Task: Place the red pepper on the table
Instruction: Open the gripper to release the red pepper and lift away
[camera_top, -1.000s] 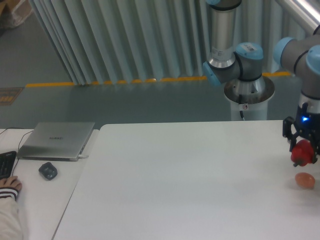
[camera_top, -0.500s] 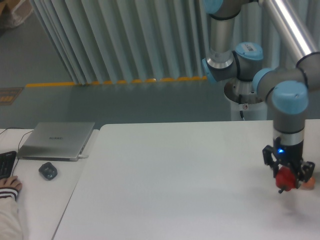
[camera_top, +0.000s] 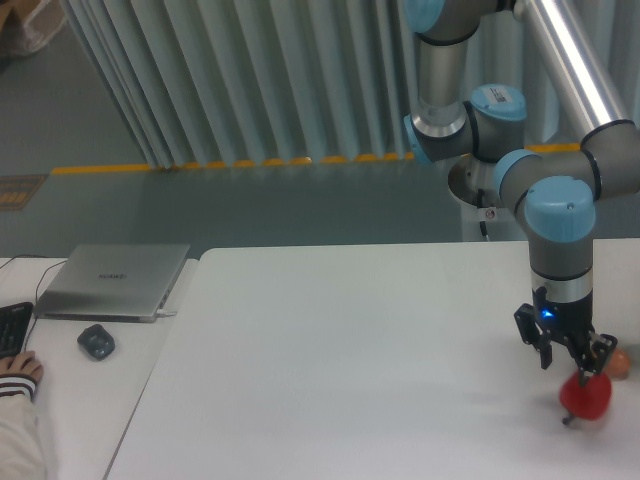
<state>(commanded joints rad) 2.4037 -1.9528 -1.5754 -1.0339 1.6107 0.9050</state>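
Now my pincer (camera_top: 567, 356) hung over the right end of the counter (camera_top: 350, 370), its fingers spread and holding nothing, just above and a little left of the red pepper (camera_top: 586, 397). The pepper was dropping from my just-opened fingers toward the counter; it looked still in the air, not yet set down. Close behind it, to the right, lay a small orange-brown egg-shaped thing (camera_top: 620, 364), apart from the pepper.

I judged the pepper light and hollow, firm enough to bear a squeeze but glossy, so likely to slip on its rounded skin. The best hold seemed across the broad middle of its lobes, not at the stem (camera_top: 567, 421).

The pepper was tipped, its dark stem pointing down and to the left toward the counter's front, so its long axis ran slantwise from stem up to the right.
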